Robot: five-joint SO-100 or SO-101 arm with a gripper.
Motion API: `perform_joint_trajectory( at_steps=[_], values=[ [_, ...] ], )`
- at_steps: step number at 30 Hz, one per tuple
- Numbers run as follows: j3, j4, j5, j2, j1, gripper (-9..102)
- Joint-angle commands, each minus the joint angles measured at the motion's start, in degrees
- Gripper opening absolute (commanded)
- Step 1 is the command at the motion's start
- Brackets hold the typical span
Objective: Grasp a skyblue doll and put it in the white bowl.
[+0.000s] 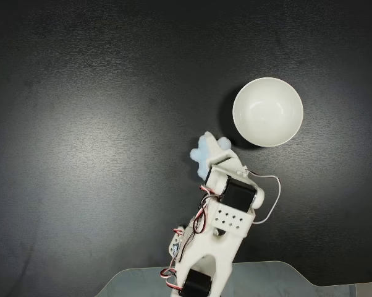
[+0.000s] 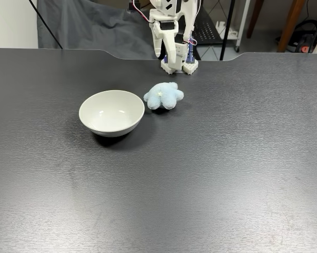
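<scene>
Two cams up: I see the skyblue doll (image 2: 164,96) lying on the black table (image 2: 211,174) just right of the white bowl (image 2: 111,112) in the front fixed view, not touching it. Gripper (image 2: 173,62) hangs above/behind doll; claw's spread open.

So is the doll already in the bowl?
No, in a fixed view the skyblue doll lies on the table beside the empty white bowl.

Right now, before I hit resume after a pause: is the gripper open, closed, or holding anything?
Gripper: open, holding nothing; it is above the skyblue doll, which lies on the table beside the white bowl.
</scene>
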Motion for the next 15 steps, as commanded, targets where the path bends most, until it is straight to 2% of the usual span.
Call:
perform_joint_trajectory(
  at_steps=[1,10,15],
  values=[
    [-1.1,-0.6,-6.0,-3.2,1.8,56],
    [-0.2,-1.1,-6.2,-4.6,2.3,56],
    [-0.2,-9.6,-6.2,-10.6,2.8,56]
  ],
)
